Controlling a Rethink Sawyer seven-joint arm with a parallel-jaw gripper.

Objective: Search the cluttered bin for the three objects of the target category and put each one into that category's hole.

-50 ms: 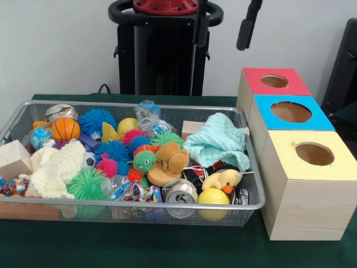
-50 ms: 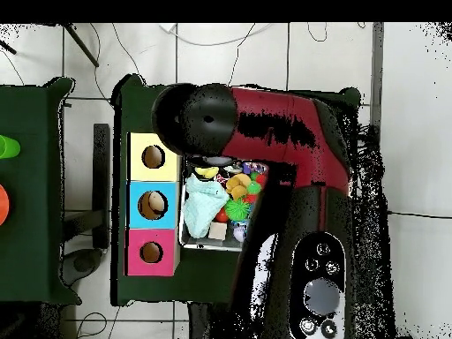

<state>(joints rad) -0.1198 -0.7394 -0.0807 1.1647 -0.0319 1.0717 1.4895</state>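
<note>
The wire-mesh bin (image 1: 17,120) takes up most of the table and is heaped full, and just beside its right end stand three wooden boxes in a row, each with a round hole on top: the yellow-topped box (image 1: 308,184) nearest me, the blue-topped box (image 1: 290,114) behind it, the red-topped box (image 1: 273,84) at the back. From above, the red arm (image 2: 282,132) covers much of the bin, and what I take for the gripper (image 1: 223,25) shows only as two dark tips at the top of the front view, well above the toys; I cannot tell whether it is spread or closed, though nothing hangs from it. Which category is wanted isn't given (so this is a guess), but the mint cloth (image 1: 218,140) by the boxes would be light and limp, best pinched at a raised fold. The orange plush (image 1: 167,162) mid-bin looks soft; squeeze its body. The blue spiky ball (image 1: 96,120) is squashy and could slip.
</note>
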